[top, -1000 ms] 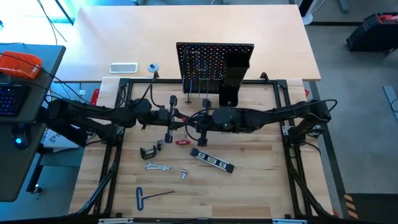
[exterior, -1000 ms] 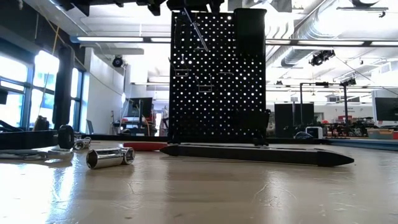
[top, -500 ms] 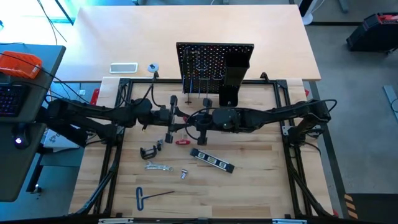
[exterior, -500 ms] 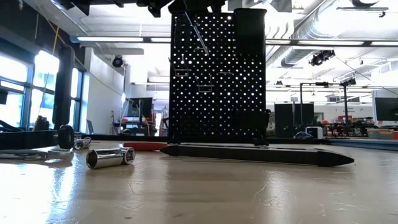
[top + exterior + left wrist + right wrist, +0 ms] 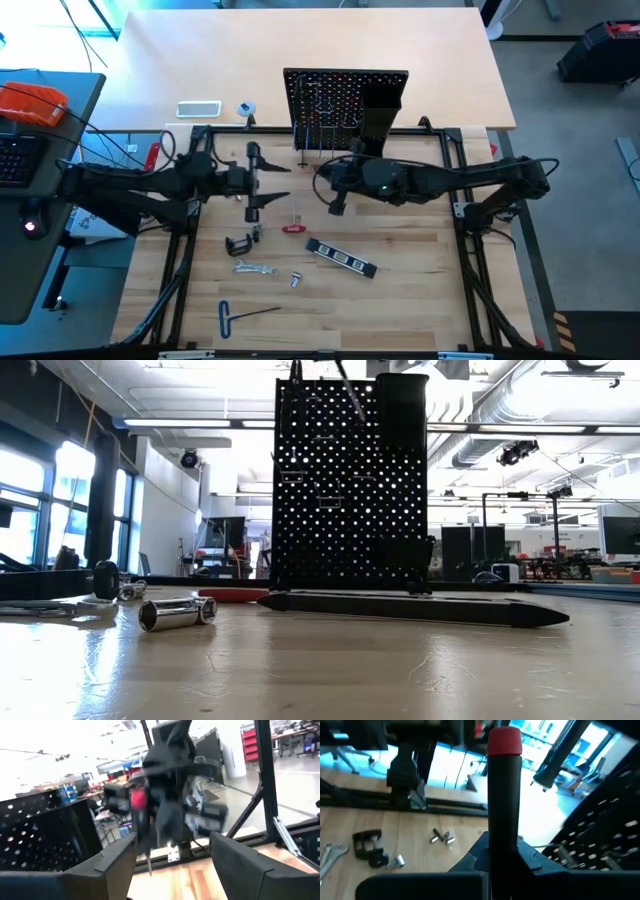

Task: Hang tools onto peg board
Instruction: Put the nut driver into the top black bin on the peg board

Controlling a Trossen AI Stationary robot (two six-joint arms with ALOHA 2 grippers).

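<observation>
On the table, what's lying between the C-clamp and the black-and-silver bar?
In the high view, the red screwdriver handle lies between the C-clamp and the black-and-silver bar, set a little toward the peg board. The rest of that stretch is bare wood.

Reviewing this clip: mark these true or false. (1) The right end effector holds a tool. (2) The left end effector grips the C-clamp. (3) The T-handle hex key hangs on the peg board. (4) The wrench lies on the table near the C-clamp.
1. True: the right end effector is shut on a black tool with a red tip.
2. False: the left end effector is open and empty; the C-clamp lies on the table.
3. False: the T-handle hex key lies on the table, far from the peg board.
4. True: the wrench lies just beside the C-clamp.
</observation>
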